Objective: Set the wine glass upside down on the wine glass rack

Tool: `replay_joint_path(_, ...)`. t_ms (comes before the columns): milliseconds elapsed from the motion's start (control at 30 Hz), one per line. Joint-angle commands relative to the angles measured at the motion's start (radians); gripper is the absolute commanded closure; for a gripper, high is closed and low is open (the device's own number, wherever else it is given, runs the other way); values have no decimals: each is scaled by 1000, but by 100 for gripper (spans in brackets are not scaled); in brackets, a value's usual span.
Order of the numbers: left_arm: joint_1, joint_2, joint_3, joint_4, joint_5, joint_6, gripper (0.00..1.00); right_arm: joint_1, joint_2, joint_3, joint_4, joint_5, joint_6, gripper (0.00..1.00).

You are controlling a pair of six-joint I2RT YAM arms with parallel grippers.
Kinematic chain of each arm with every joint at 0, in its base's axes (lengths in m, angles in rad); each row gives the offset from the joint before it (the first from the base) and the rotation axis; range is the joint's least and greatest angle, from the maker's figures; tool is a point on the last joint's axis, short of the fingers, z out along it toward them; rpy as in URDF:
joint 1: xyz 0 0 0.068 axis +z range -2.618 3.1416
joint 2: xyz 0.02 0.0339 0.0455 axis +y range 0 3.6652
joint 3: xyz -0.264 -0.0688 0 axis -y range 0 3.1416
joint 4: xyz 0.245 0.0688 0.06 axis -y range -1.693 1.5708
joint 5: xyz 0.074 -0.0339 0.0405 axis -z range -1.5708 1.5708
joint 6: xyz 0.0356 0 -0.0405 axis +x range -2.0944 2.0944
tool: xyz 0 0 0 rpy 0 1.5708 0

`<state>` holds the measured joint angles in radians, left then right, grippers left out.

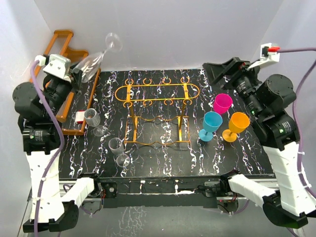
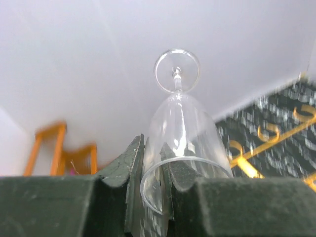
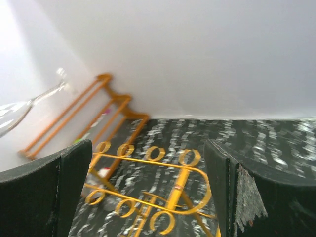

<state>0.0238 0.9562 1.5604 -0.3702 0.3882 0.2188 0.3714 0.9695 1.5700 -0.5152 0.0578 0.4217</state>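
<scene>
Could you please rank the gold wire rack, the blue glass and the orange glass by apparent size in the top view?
1. gold wire rack
2. blue glass and orange glass: they look alike, so unranked.

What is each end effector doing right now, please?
Left end effector: closed on the rim of the clear wine glass.
Right end effector: open, holding nothing.
</scene>
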Motion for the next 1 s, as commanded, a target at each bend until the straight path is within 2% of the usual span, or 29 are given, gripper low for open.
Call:
replay_joint_path(0,0,-56,-208,813,176,-137,100,2,13,-18,281,-354,96,1)
replay_joint_path(167,-2,10,-252,1147,175,-265,100,2,80,-36,450,-486,244,1)
replay_joint_path(267,-1,43,-378,1567,210,-345,100,2,122,-69,639,-558,383,1)
replay_joint_path(300,-1,58,-394,1659,212,-371,100,3,134,-82,748,-569,439,1)
replay_joint_path(400,-4,83,-376,1673,195,-423,100,3,174,-105,937,-550,551,4)
replay_joint_path(567,-19,117,-373,1714,172,-458,100,69,267,-92,1151,-452,624,13)
replay_joint_path(767,-50,144,-355,1686,167,-473,100,272,423,24,1208,-292,444,13)
replay_joint_path(967,-53,154,-352,1667,159,-484,100,369,508,29,1399,-167,382,18)
